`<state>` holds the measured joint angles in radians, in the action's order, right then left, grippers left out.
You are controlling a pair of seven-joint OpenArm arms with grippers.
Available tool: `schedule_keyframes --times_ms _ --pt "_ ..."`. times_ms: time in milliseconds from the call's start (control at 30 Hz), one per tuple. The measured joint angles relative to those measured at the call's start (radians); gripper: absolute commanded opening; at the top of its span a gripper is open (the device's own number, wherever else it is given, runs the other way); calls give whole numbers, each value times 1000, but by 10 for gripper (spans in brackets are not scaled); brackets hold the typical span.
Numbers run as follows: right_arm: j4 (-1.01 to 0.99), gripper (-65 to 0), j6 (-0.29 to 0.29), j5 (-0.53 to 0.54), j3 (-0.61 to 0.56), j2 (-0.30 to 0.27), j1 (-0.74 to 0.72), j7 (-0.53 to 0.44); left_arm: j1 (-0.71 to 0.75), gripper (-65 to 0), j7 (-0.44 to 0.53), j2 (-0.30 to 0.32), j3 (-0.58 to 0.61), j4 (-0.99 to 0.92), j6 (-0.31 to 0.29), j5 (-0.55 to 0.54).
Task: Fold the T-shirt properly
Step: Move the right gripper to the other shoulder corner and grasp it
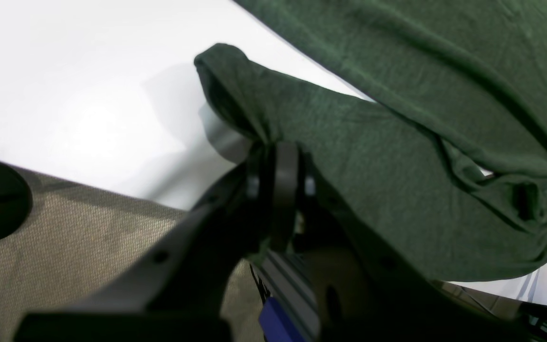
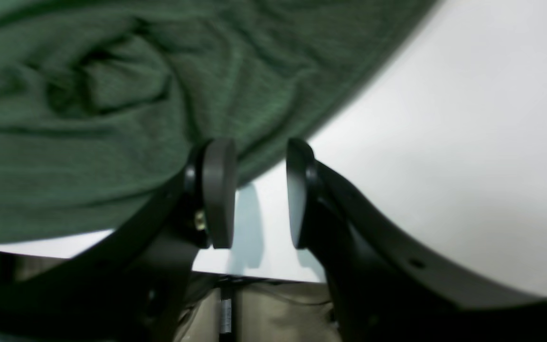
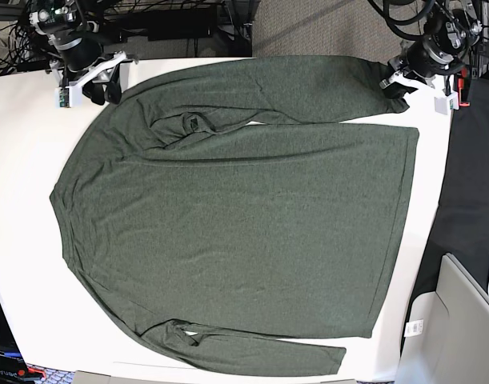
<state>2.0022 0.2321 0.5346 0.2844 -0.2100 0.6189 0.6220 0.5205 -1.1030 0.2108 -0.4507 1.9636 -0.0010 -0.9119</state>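
A large dark olive-green heathered knit T-shirt (image 3: 236, 208) with long sleeves lies spread almost flat on the white table (image 3: 20, 160), covering most of its top. In the base view its shoulder end points toward the table's left edge and its hemmed bottom runs down near the right edge. One sleeve stretches along the far edge of the table, folded over the body, with its cuff at the far right corner. The other sleeve lies along the near edge, its cuff near the near right corner.

The left gripper (image 1: 278, 185) is at the far right corner and is clamped on the cuff end of the far sleeve; in the left wrist view the black pads are pressed together with green fabric pinched between them, and the sleeve bunches upward from the grip. The right gripper (image 2: 254, 194) is at the far left corner, beside the shoulder of the shirt. Its two black pads (image 2: 219, 190) stand apart with bare white table showing between them, and they hold nothing; the rumpled edge of the fabric lies just behind the pad on the left of the right wrist view.

A black cloth (image 3: 468, 184) lies beyond the table's right edge.
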Motion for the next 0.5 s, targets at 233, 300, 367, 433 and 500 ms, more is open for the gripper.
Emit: schedule_keyframes --times_ms 233,300,367,433,500 --pt "-80 -464 -3 240 80 9 -32 57 0 -650 0 0 0 0 0 0" --pt "-137 -464 -7 280 101 20 -32 59 0 -650 0 -1 0 0 0 0" --pt "-187 -464 -3 340 111 23 -39 47 -1 -650 0 0 0 0 0 0" --pt "-223 -464 -2 380 111 22 -59 38 0 -650 0 0 0 0 0 0" --pt "-256 -464 6 426 111 22 -68 28 0 -650 0 -1 0 0 0 0"
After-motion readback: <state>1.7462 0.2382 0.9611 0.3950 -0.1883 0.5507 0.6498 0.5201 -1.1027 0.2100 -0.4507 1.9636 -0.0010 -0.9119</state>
